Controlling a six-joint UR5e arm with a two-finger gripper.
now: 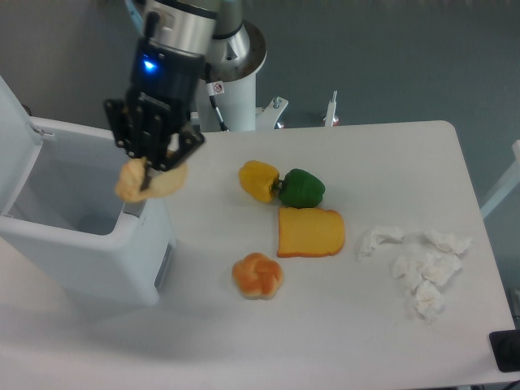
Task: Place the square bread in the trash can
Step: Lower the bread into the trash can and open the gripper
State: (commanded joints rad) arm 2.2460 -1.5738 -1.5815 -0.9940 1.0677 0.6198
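The trash can (77,244) lid runs off the left edge.

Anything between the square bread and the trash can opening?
Only the gripper itself: jaws shut on a tan food piece, it hangs over the trash can rim. The square bread lies on the table; lid open.
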